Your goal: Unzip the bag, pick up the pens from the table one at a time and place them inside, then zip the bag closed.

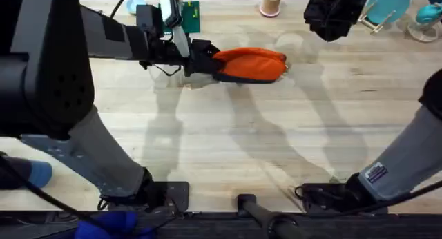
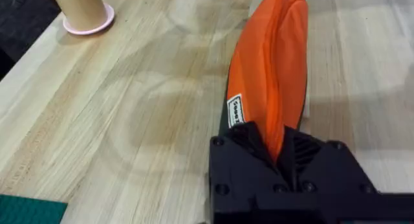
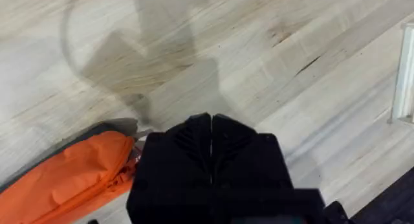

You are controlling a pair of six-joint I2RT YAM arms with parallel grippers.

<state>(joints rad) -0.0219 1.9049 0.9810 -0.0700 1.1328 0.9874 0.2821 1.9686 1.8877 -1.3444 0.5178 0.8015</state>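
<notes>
The orange bag lies on its side on the far middle of the table, its dark bottom band toward me. My left gripper is shut on the bag's left end; the left wrist view has the black fingers pinching the orange fabric, whose top seam looks closed. Raised above the table past the bag's right end, my right gripper has its fingers pressed together with nothing between them. That end of the bag lies below and beside it. The pens are out of view.
A tan cup on a pink coaster stands at the far edge behind the bag. A green mat lies at the back left, and teal items sit at the back right. Bare planks stretch in front of the bag.
</notes>
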